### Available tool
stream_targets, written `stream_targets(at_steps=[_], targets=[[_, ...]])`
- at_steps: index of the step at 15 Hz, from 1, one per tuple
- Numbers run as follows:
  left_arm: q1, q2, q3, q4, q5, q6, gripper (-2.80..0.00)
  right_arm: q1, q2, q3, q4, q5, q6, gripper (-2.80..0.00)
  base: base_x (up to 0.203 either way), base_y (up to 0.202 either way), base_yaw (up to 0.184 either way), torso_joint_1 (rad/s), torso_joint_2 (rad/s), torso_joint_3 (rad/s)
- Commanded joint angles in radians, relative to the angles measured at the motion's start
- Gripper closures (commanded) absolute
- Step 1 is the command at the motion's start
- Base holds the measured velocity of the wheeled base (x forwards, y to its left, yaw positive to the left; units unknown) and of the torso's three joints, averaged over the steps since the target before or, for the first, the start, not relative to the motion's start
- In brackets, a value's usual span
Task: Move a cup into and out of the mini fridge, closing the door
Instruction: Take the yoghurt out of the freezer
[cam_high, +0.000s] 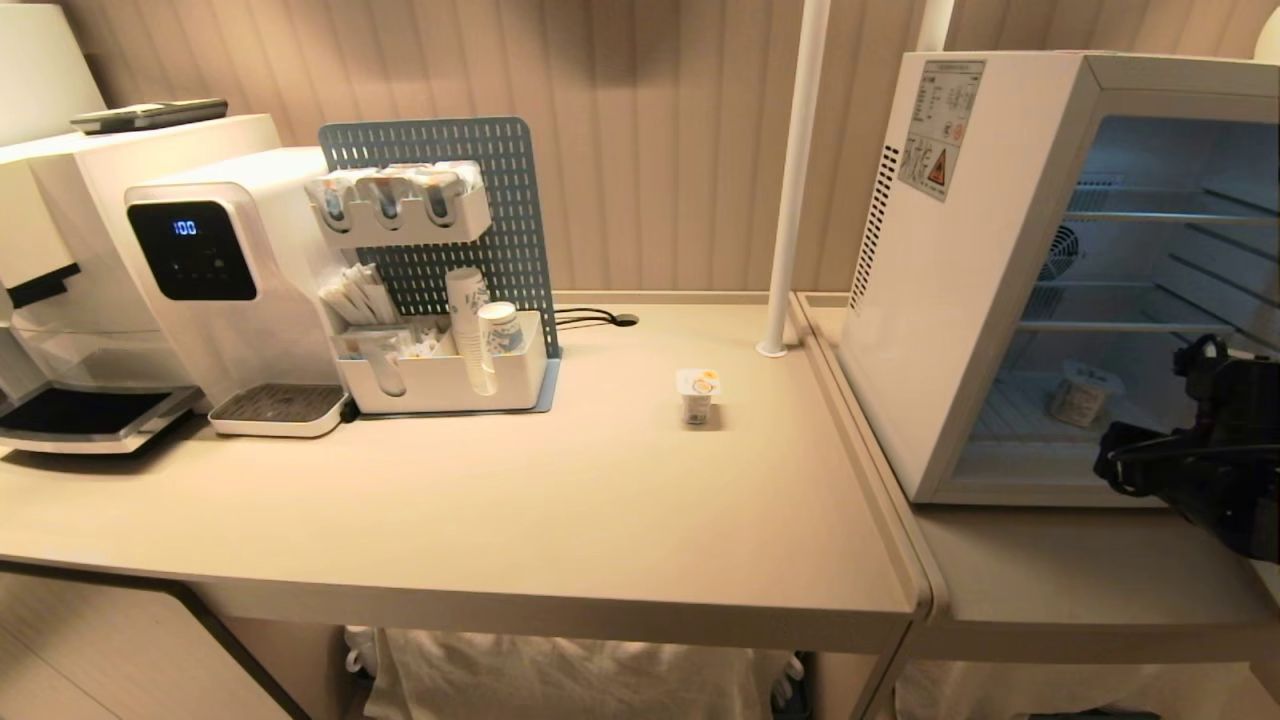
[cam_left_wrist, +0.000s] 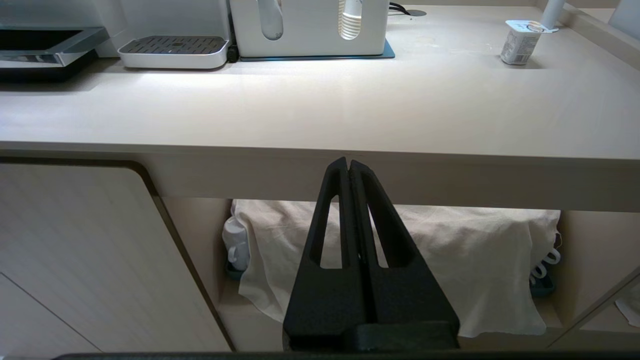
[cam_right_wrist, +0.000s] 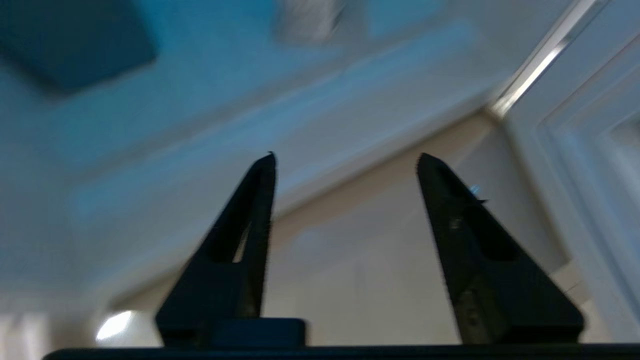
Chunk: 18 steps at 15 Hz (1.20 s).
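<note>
Mini fridge (cam_high: 960, 260) stands open on the counter's (cam_high: 560, 520) right end, one cup (cam_high: 1078, 398) on its bottom shelf, another cup (cam_high: 697, 394) out mid-counter. My right gripper (cam_right_wrist: 345, 165) before the fridge opening: fingers well apart, nothing held. My left gripper (cam_left_wrist: 348, 162) below the counter edge: closed, empty.

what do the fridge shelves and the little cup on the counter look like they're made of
Fridge shelves: thin parallel rods with a pale sheen, probably coated metal wire. Little cup: white, matte tub, likely plastic, with a flat printed lid overhanging the rim, possibly foil.
</note>
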Motion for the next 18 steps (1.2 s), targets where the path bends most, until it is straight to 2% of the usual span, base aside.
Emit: stream_targets(at_steps=[1, 4, 7, 11, 18], targets=[[0.001, 0.0, 0.0, -0.001, 0.0, -0.001, 0.0, 0.0, 0.132, 0.002, -0.182, -0.042, -0.04, -2.8, 0.0, 0.0, 0.0, 0.0, 0.0, 0.0], [-0.001, 0.0, 0.0, -0.001, 0.0, -0.002, 0.0, -0.001, 0.253, -0.021, -0.337, -0.077, -0.099, -2.8, 0.0, 0.0, 0.0, 0.0, 0.0, 0.0], [-0.001, 0.0, 0.0, -0.001, 0.0, -0.002, 0.0, -0.032, 0.374, -0.1, -0.422, -0.083, -0.142, -2.8, 0.0, 0.0, 0.0, 0.0, 0.0, 0.011], [-0.001, 0.0, 0.0, -0.001, 0.0, -0.004, 0.0, -0.074, 0.496, -0.276, -0.441, -0.082, -0.167, -2.8, 0.0, 0.0, 0.0, 0.0, 0.0, 0.0], [0.0, 0.0, 0.0, -0.002, 0.0, -0.004, 0.0, -0.081, 0.671, -0.528, -0.441, -0.066, -0.236, -2.8, 0.0, 0.0, 0.0, 0.0, 0.0, 0.0]])
